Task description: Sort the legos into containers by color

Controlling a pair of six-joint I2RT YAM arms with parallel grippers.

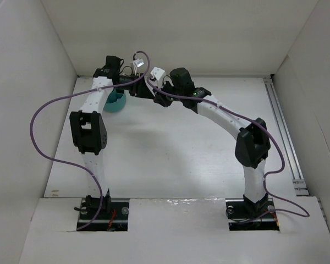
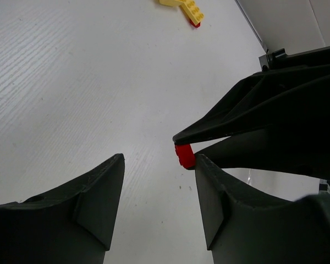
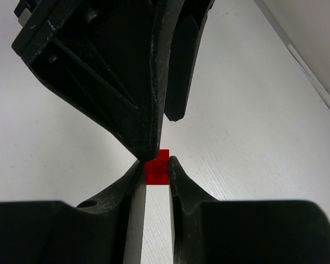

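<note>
**A:** What has the right gripper (image 3: 157, 164) got?

**B:** Its two matte black fingers, curved and tapering, are pinched tight on a red lego (image 3: 157, 171), a small glossy square block that sticks out just past their tips

**A:** And the left gripper (image 2: 159, 162)?

**B:** Half open, with the red lego between its fingers. They are wedge-shaped, dull black plastic with a faintly grainy face. In the right wrist view the tip of one comes down from 12 o'clock and meets the top edge of the red lego; the other hangs apart at 1 o'clock

**A:** What lies around them?

**B:** A white table (image 2: 71, 82) with a fine ribbed grain. In the left wrist view, at 12 o'clock from the held block and well apart, a yellow lego (image 2: 181, 6) with round studs lies flat. A second red piece (image 2: 195, 23) peeks out at its 5 o'clock edge

**A:** The container?

**B:** From above, a round teal bowl (image 1: 117, 102) of smooth plastic sits at 8 o'clock of the meeting grippers, mostly hidden behind the left arm; its compartments cannot be made out. A purple cable (image 1: 37, 118) loops out at 9 o'clock
</note>
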